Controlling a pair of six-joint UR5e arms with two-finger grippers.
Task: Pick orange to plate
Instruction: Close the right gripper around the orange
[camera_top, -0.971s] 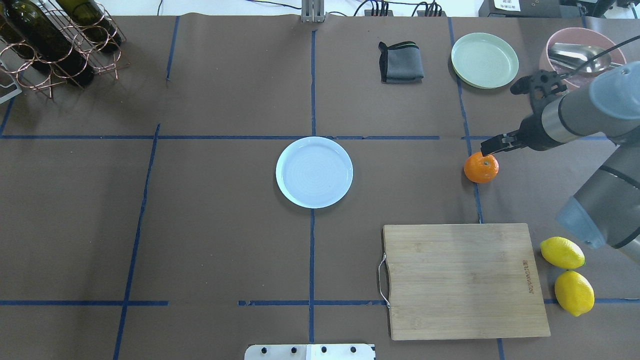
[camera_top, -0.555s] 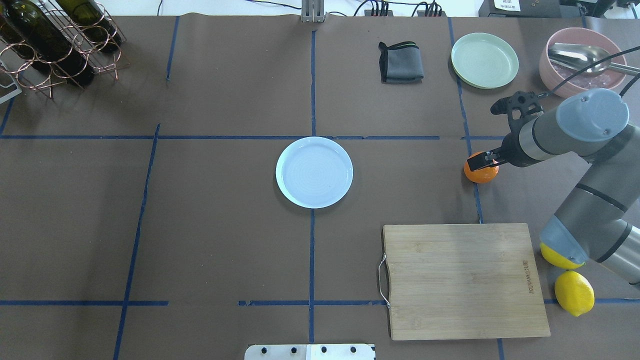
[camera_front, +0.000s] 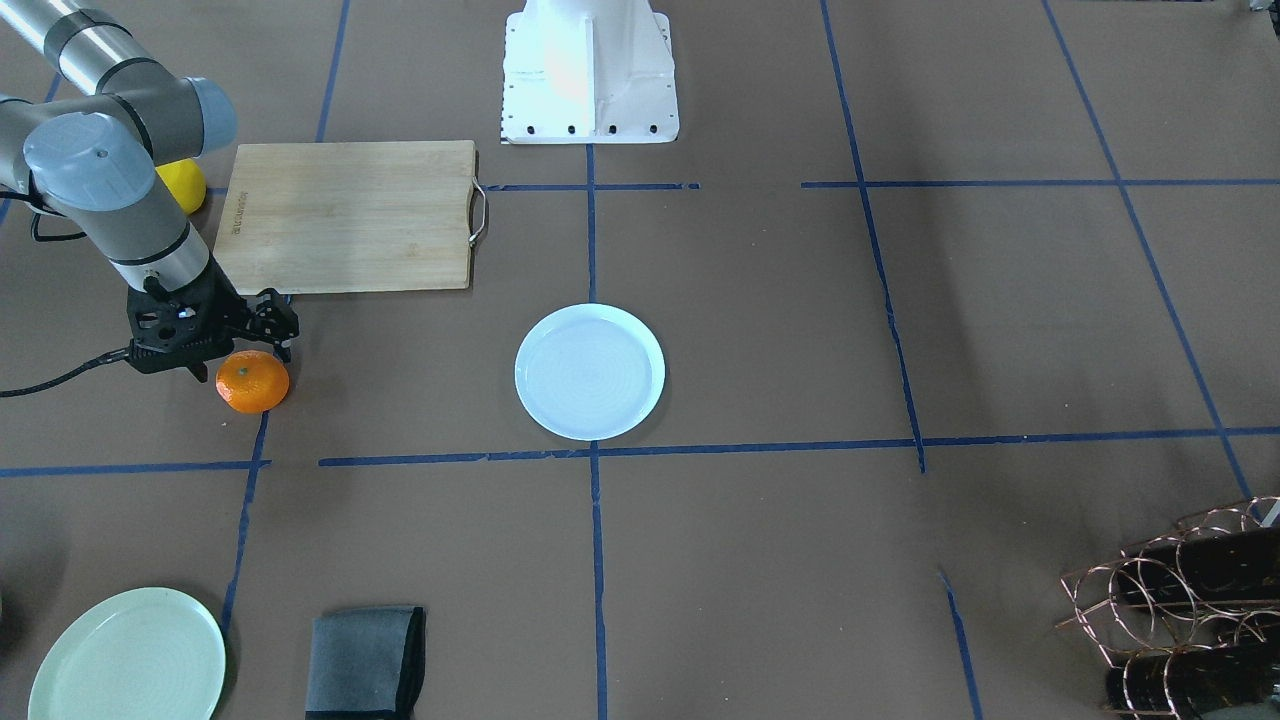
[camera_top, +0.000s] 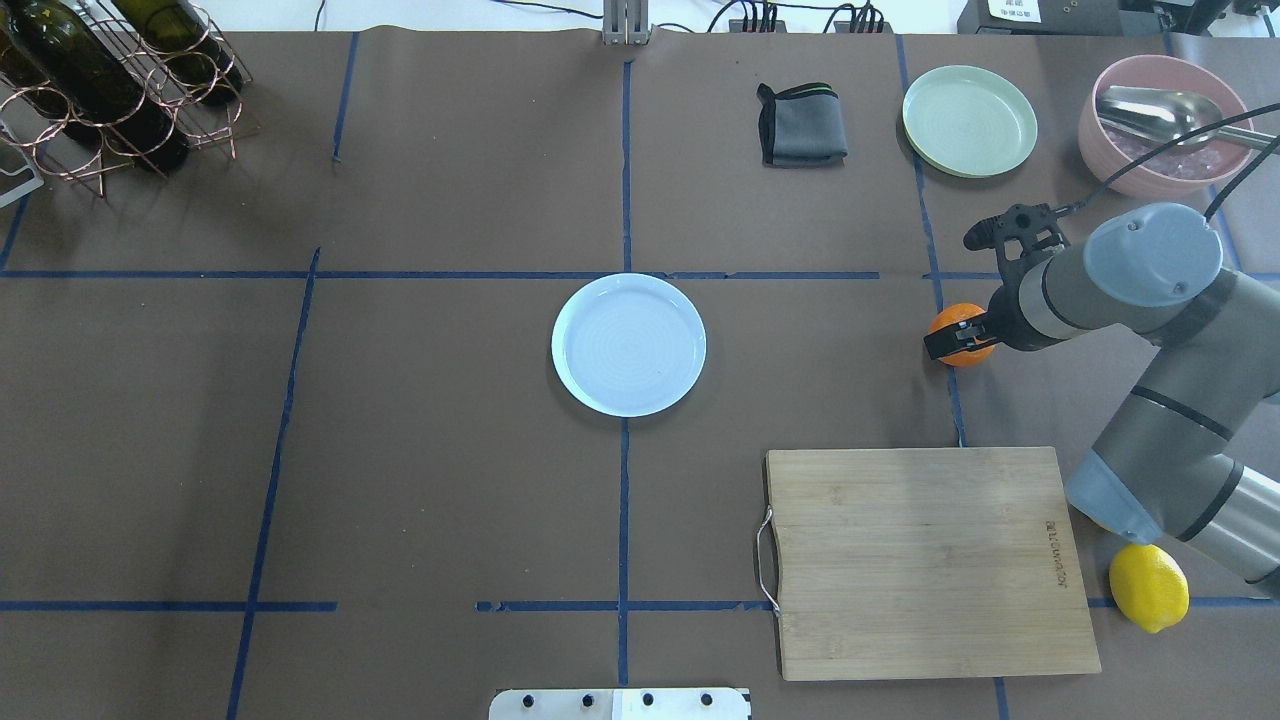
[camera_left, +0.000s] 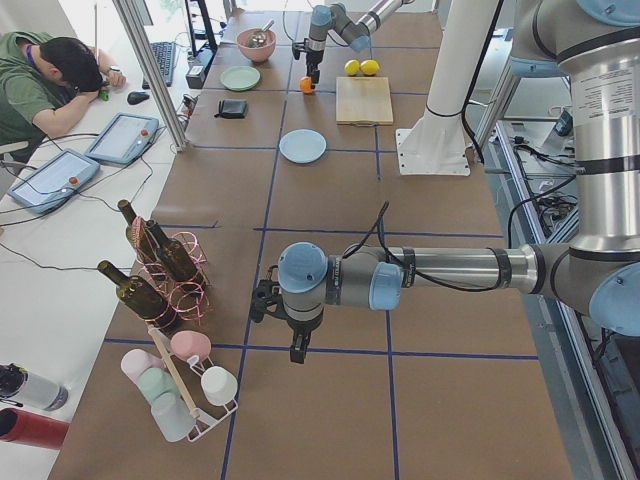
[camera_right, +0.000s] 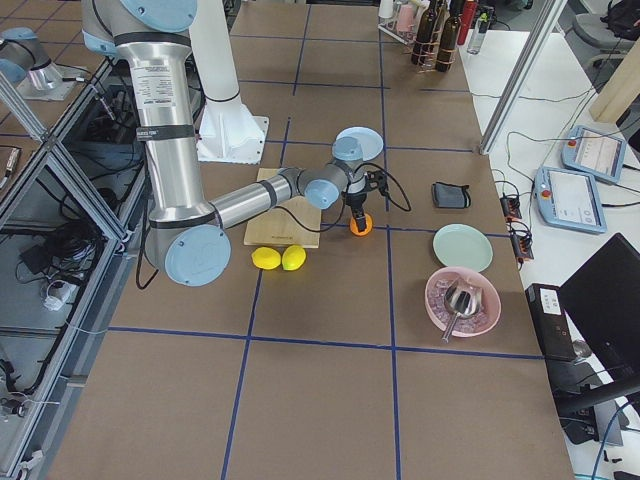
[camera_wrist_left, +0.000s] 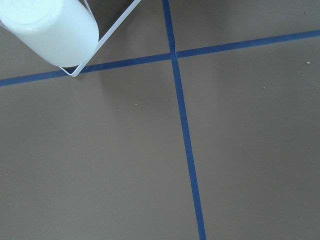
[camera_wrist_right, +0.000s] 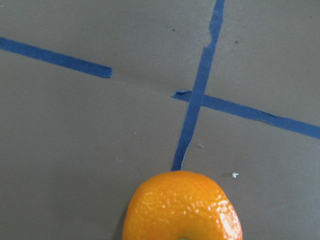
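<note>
The orange (camera_top: 962, 322) rests on the brown table on a blue tape line, far right of the plate (camera_top: 628, 344). My right gripper (camera_top: 955, 340) hangs low right over the orange, open, a finger on either side of the fruit in the front-facing view (camera_front: 240, 358). The right wrist view shows only the orange (camera_wrist_right: 182, 210) at its bottom edge, no fingers. The pale bluish-white plate (camera_front: 590, 372) is bare. My left gripper (camera_left: 296, 352) shows only in the exterior left view, well above the table; I cannot tell its state.
A wooden cutting board (camera_top: 930, 560) lies near the orange, with a lemon (camera_top: 1148, 587) beside it. A pale green plate (camera_top: 969, 120), a grey cloth (camera_top: 802, 125) and a pink bowl (camera_top: 1160, 120) stand at the back right. A wine rack (camera_top: 110, 80) sits back left.
My right gripper has moved left and down from beside the orange to over it. The arm's elbow now covers one of the two lemons.
</note>
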